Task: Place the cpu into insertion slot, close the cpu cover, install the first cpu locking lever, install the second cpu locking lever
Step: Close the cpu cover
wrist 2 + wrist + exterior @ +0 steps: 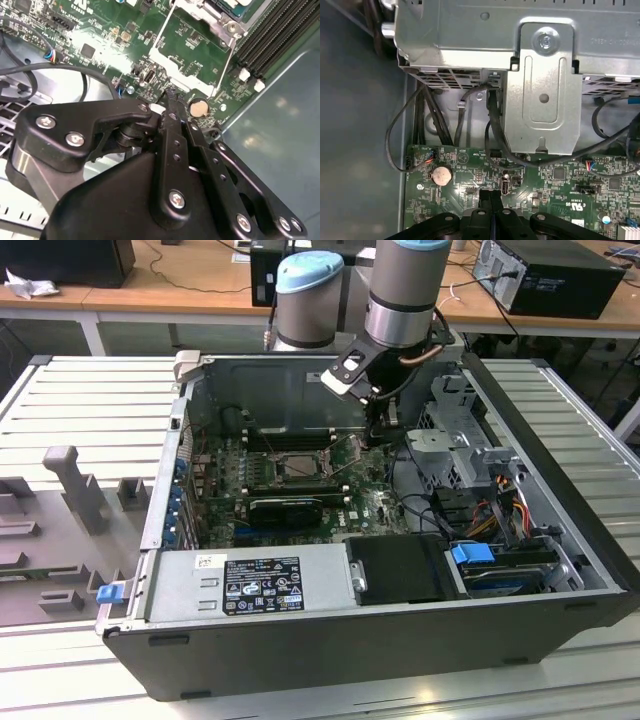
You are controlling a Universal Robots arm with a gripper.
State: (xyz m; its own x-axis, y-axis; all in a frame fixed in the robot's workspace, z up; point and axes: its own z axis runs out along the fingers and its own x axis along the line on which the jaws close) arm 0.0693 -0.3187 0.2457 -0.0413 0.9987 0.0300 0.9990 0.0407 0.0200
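My arm [405, 290] is made of grey metal tubes, and one joint carries a round pale blue cap [308, 270]. A brownish cable [425, 348] curls beside the wrist. My hand [169, 100] is matte black, built from flat bars joined by silver screws [176, 199], with two slim fingers [484, 197].

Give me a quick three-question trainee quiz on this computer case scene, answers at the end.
1. True or false: the gripper has its fingers spread wide apart.
2. Which round thing lies on the motherboard close to the fingertips in both wrist views? A) coin battery B) cooling fan C) bottle cap
3. In the exterior view, on which side of the insertion slot does the gripper hang?
Key: 1 false, they are shut together. 2 A. 3 the exterior view's right.
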